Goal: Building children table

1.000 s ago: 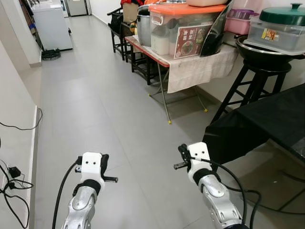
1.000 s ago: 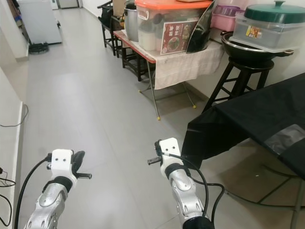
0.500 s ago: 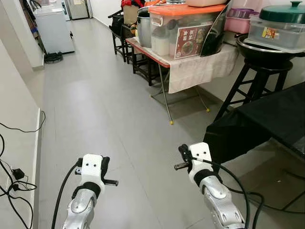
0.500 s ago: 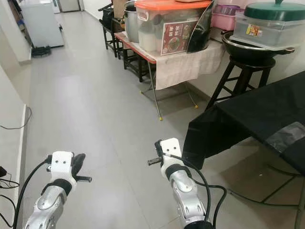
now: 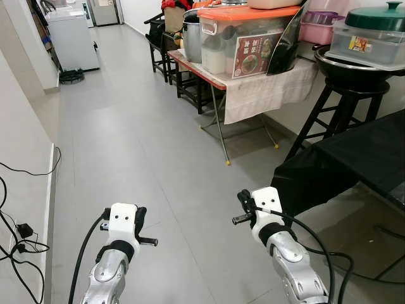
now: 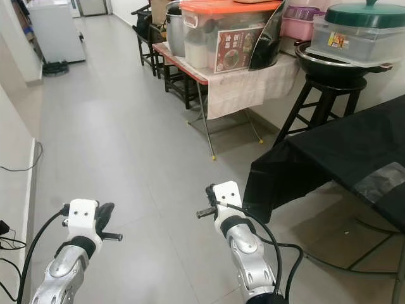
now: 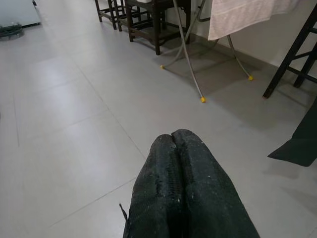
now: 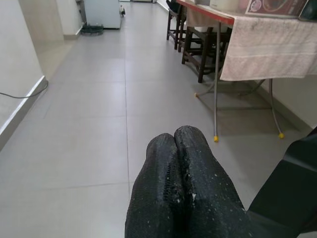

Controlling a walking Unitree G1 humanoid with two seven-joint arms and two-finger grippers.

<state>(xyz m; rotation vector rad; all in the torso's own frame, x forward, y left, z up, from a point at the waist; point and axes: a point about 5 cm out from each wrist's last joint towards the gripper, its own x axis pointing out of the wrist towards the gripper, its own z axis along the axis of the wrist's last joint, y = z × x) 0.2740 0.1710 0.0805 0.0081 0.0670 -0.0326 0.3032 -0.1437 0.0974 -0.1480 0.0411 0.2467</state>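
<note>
No table parts can be seen in these views. My left gripper (image 7: 172, 135) is shut with nothing between its black fingers, held low over the grey tiled floor (image 5: 126, 145). In the head view it sits at the lower left (image 5: 137, 220). My right gripper (image 8: 174, 135) is also shut and empty, and it shows at the lower middle of the head view (image 5: 244, 204), close to the corner of a black-draped table (image 5: 342, 164).
Along the right wall stand a red-topped folding table (image 5: 215, 79) with a white cloth and an orange-lidded bin (image 5: 243, 38), dark stools (image 5: 183, 82), and a black stool (image 5: 335, 114) bearing a wok. Cables (image 5: 19, 231) lie by the left wall. A white appliance (image 5: 71, 38) stands far left.
The whole picture shifted slightly a second ago, so the camera moved. Both arms hold the same pose and both grippers stay shut.
</note>
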